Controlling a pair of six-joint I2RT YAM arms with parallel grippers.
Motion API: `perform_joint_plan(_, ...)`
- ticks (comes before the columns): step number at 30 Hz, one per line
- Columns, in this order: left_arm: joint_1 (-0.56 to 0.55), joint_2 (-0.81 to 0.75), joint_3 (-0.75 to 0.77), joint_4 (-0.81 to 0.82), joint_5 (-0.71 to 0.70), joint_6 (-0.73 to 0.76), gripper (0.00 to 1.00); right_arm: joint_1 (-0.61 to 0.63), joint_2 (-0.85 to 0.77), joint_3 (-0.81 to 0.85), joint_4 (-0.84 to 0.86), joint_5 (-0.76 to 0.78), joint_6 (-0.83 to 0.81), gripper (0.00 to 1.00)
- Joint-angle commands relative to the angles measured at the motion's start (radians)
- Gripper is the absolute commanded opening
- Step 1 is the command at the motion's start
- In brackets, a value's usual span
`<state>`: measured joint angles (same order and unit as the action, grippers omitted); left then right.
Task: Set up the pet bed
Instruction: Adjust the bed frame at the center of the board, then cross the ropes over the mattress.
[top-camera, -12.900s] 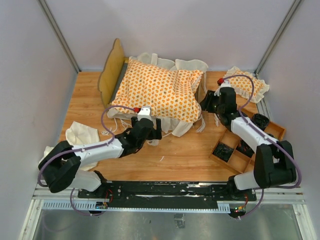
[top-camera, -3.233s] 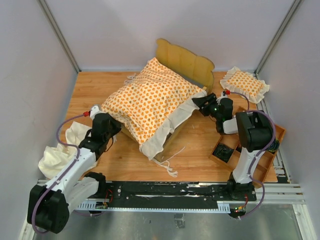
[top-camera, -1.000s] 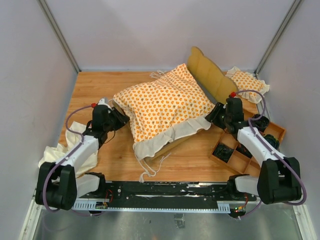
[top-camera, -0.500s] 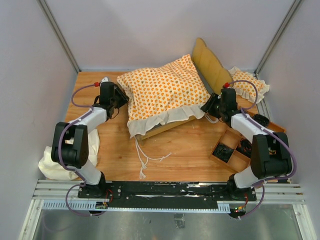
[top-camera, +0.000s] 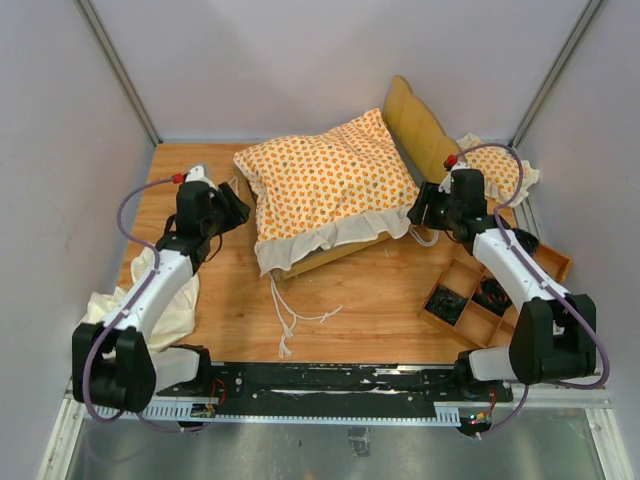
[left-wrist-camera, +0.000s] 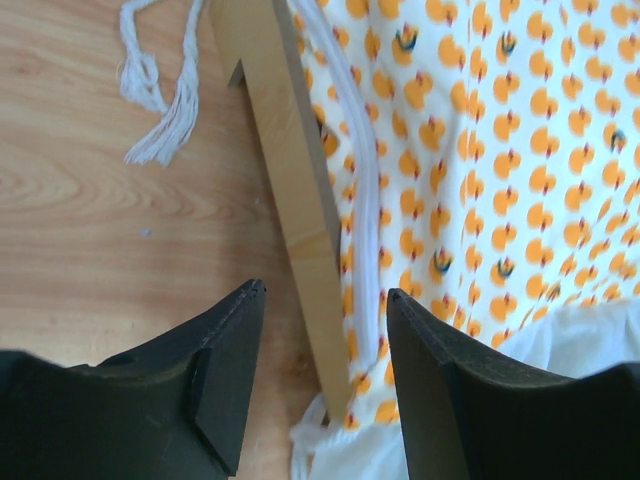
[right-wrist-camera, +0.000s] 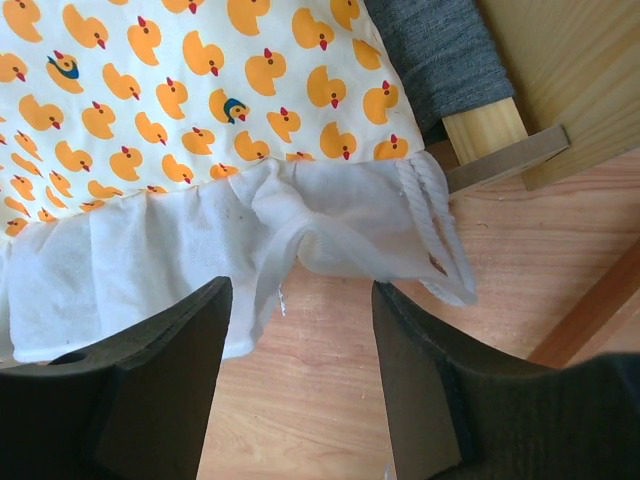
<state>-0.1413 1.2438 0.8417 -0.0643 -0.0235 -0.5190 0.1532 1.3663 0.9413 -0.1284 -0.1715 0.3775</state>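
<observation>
The pet bed stands mid-table in the top view, its scalloped headboard (top-camera: 415, 125) at the right end. The orange-patterned cushion (top-camera: 325, 185) lies on the frame, cream ruffle (top-camera: 330, 235) hanging over the near side, tie strings (top-camera: 295, 320) trailing on the table. My left gripper (top-camera: 232, 205) is open at the bed's left end. In the left wrist view the light-wood rail (left-wrist-camera: 300, 220) runs between the jaws of that gripper (left-wrist-camera: 325, 290) with gaps on both sides. My right gripper (top-camera: 420, 212) is open at the near right corner. In the right wrist view that gripper (right-wrist-camera: 300, 285) holds nothing, the ruffle (right-wrist-camera: 200, 250) just ahead.
A small square patterned pillow (top-camera: 505, 175) lies behind the right arm. A wooden compartment tray (top-camera: 490, 295) with dark parts sits at the right. Plain cream cloth (top-camera: 150, 300) is bunched at the near left. The grey fabric base (right-wrist-camera: 440, 50) and a frame foot (right-wrist-camera: 500, 140) show under the cushion.
The bed swung and shifted toward the back over the last second, then stayed put. The right gripper opened wider; the left one closed partway and drew back a little to the left of the cushion.
</observation>
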Motion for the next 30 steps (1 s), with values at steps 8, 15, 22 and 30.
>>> perform_joint_plan(8, 0.002, -0.233, -0.231, -0.068, 0.222, 0.139, 0.48, 0.033, -0.154, 0.032, -0.126, -0.054, -0.056, 0.57)
perform_joint_plan(15, 0.002, -0.137, -0.265, 0.031, 0.350, 0.107, 0.46, 0.132, -0.248, -0.041, -0.070, -0.083, -0.030, 0.53)
perform_joint_plan(22, 0.002, -0.070, -0.243, 0.069, 0.457, 0.109, 0.25, 0.315, -0.226, -0.041, -0.035, -0.030, -0.043, 0.52)
perform_joint_plan(30, 0.002, -0.213, -0.236, 0.034, 0.485, 0.032, 0.04, 0.526, -0.192, -0.131, 0.238, -0.069, -0.172, 0.53)
